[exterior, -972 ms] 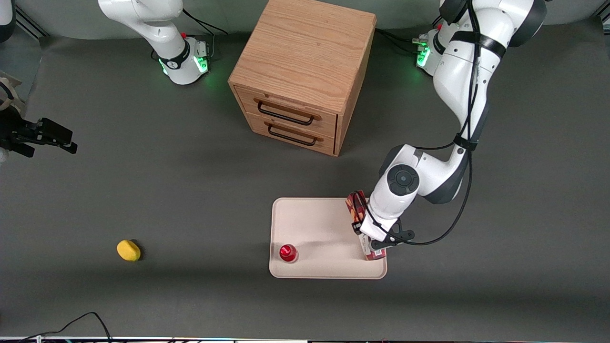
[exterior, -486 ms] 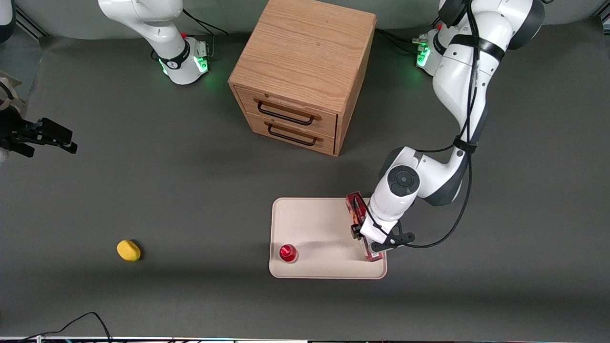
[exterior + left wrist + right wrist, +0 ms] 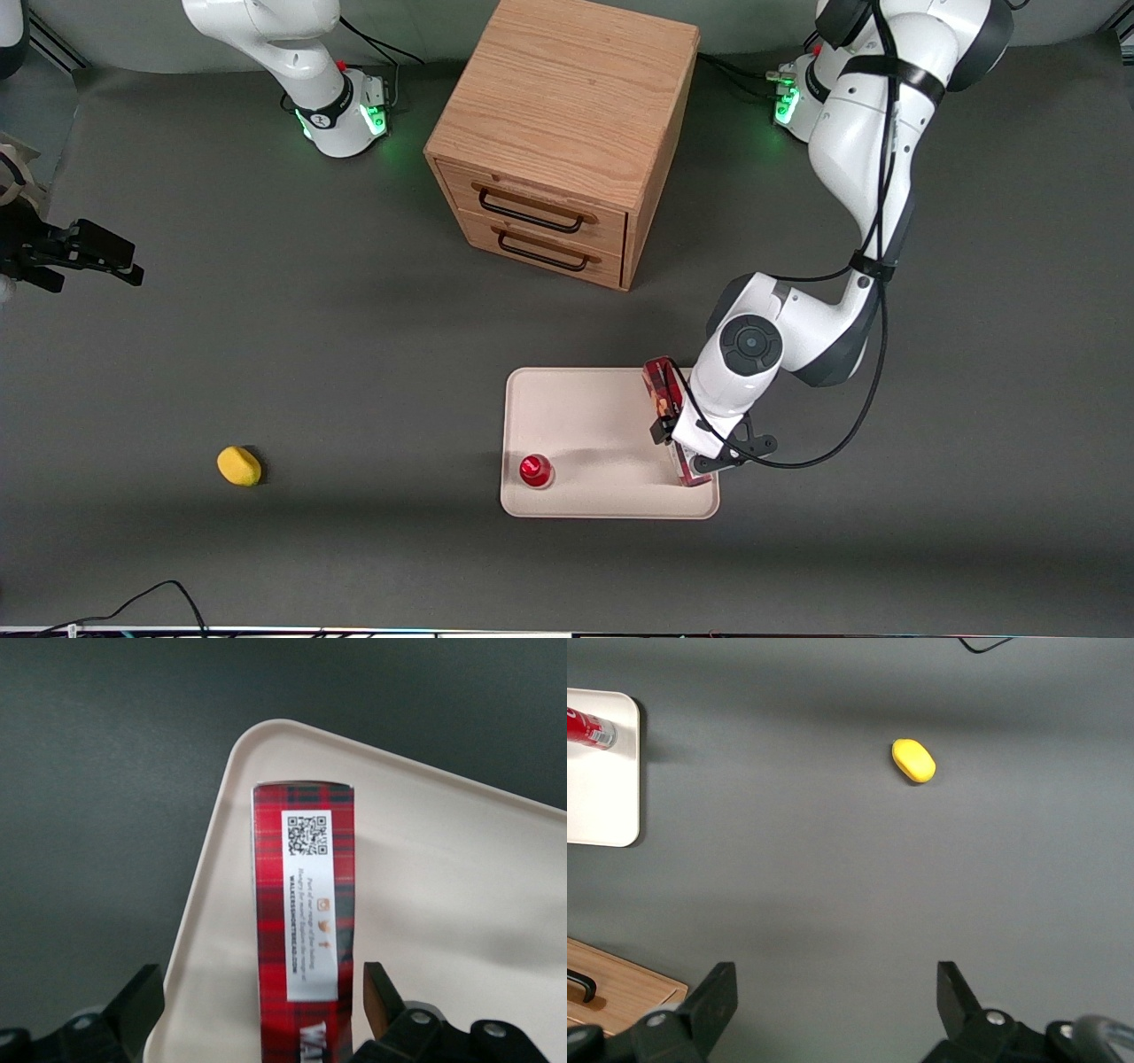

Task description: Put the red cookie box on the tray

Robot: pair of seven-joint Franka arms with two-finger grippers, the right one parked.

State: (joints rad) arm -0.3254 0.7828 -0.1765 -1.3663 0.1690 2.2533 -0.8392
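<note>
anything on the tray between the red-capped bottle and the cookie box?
Nothing. In the front view only bare tray lies between the red-capped bottle and the red cookie box. The gripper is above the box, fingers open, one on each side of it.

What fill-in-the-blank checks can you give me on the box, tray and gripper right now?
1. The red cookie box lies on the cream-white ____.
2. The gripper is over the box, with its fingers ____ and a gap on each side of the carton.
3. The small red-capped object on the tray is ____ from the box, not touching it.
4. The yellow object rests on the ____, toward the parked arm's end.

Missing words: tray; open; apart; table
</note>
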